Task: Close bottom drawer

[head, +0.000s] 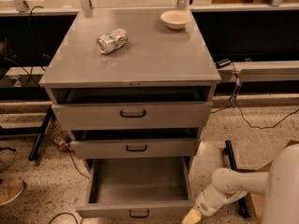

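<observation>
The bottom drawer [140, 208] of the grey metal cabinet [135, 55] stands pulled far out, its deep box body bare inside, with a small black loop handle on its low front panel at the lower edge of the camera view. My gripper [190, 216] is at the bottom of the view, just right of the drawer's front right corner, at the end of my white arm [233, 185]. The middle drawer [135, 148] and top drawer [133, 115] sit slightly out.
A crushed can [112, 40] and a white bowl [175, 18] lie on the cabinet top. A black bar [233, 171] and cables lie on the speckled floor to the right. A cardboard box edge [259, 202] is behind my arm. A shoe [10, 190] is at left.
</observation>
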Robot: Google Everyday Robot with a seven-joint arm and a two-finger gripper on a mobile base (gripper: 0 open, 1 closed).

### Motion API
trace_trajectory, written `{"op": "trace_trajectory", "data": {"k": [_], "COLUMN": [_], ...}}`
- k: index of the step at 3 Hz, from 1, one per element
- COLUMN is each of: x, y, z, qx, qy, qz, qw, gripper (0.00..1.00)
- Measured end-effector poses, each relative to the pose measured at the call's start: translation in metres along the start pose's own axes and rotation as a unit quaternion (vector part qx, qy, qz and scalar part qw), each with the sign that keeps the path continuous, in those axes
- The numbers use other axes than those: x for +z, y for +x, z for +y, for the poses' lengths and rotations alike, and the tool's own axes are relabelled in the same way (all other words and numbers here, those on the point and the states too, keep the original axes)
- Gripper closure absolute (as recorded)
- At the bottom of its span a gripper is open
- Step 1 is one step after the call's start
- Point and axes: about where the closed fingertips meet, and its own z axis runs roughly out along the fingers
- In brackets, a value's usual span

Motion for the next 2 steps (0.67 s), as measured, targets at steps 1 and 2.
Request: {"op": "trace_trajectory", "data": {"k": [1,2], "x": [0.035,0.076], "y": [0.007,0.004], "z": [-0.018,-0.044], "qx": [0.022,0.040], "qy": [-0.016,-0.005], "qz": [-0.006,-0.028], "qw": [0.9996,0.9988], "gripper": [0.63,0.94]}}
